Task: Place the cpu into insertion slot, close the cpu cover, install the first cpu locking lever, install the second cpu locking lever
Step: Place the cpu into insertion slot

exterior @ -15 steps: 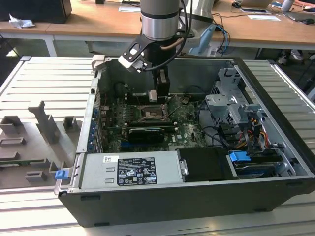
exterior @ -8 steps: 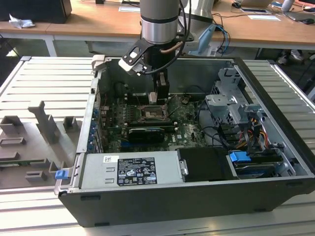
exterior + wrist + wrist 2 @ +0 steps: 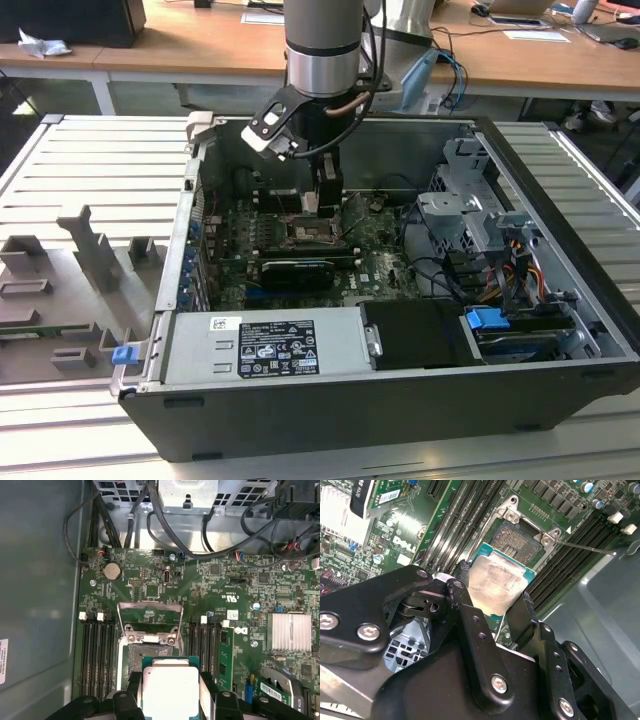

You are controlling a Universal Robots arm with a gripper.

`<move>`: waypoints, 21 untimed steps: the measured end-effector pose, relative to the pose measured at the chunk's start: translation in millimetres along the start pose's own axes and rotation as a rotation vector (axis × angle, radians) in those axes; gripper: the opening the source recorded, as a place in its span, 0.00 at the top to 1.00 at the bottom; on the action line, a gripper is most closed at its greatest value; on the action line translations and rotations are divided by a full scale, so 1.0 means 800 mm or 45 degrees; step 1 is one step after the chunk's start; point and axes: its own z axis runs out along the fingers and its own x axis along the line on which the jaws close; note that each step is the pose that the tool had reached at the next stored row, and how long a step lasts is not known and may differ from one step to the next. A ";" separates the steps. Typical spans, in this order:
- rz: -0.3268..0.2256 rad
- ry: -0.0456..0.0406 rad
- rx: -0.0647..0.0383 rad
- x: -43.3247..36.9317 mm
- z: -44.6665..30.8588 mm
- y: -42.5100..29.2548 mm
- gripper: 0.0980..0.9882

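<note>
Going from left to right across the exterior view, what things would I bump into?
Grey block → small blue clip → robot hand → metal cage.

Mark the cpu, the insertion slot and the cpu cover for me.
cpu (image 3: 170,692): first wrist view, middle of its pale face.
insertion slot (image 3: 134,654): first wrist view, dark centre of the socket.
cpu cover (image 3: 150,605): first wrist view, frame bar farthest from the cpu.

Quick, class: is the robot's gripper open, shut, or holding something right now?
Gripper: shut on the small flat square pale-silver cpu, which is not yet in the square black metal-rimmed insertion slot.
</note>
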 end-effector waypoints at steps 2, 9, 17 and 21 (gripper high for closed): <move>0.000 0.000 0.000 0.000 0.0054 -0.0004 0.50; 0.000 -0.002 0.001 0.000 0.0263 -0.0055 0.50; 0.000 -0.004 0.009 0.004 0.0455 -0.0076 0.50; 0.005 -0.004 0.010 0.007 0.0518 -0.0092 0.50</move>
